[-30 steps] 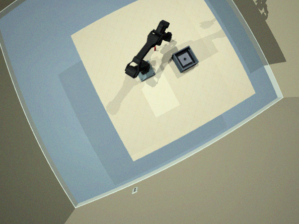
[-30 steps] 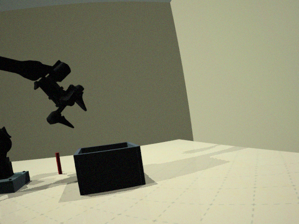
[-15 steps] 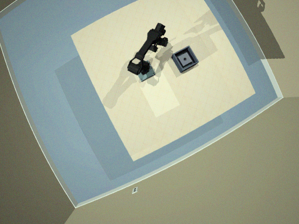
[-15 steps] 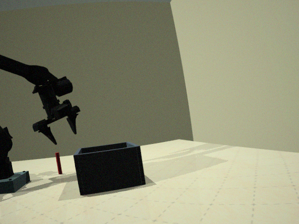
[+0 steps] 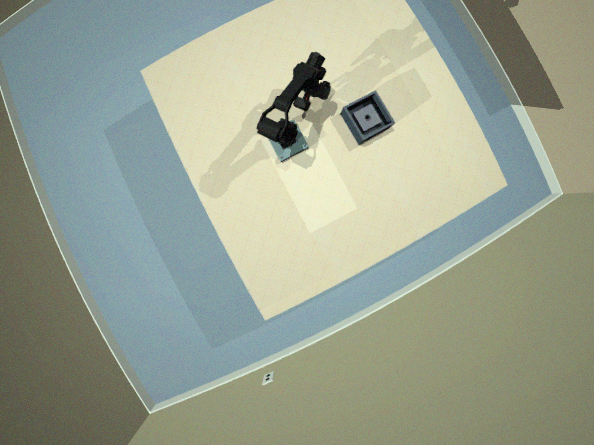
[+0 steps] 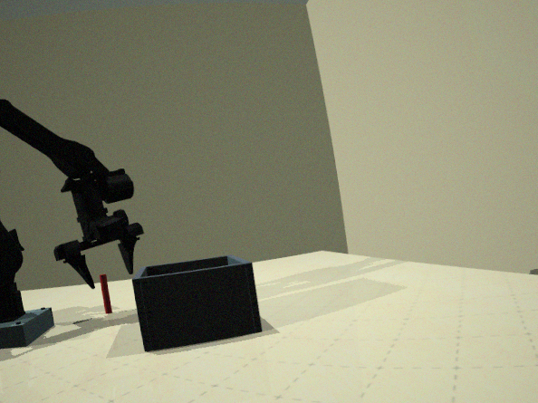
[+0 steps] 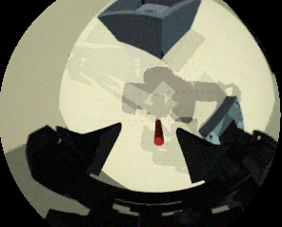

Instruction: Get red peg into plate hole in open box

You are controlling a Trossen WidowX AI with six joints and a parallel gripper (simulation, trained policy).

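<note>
The red peg [image 6: 106,294] [image 7: 158,134] stands upright on the table between the arm's base and the box. In the top view the arm mostly hides it. My gripper [image 6: 112,281] [image 7: 149,128] is open and empty, pointing down. Its fingertips are above the table near the height of the peg's top. In the wrist view the peg shows between the two fingers, nearer the right one, with no contact visible. The dark blue-grey open box [image 5: 376,133] [image 6: 199,311] [image 7: 138,34] stands beside the peg. The plate [image 5: 360,120] at its bottom has a dark central hole, with no peg in it.
The arm's blue-grey base [image 5: 294,152] [image 6: 36,325] [image 7: 220,123] stands on the cream table top [image 5: 425,169] [image 6: 362,357], on the other side of the peg from the box. The box walls rise above the peg's top in the exterior view. Arm shadows cross the table around the peg.
</note>
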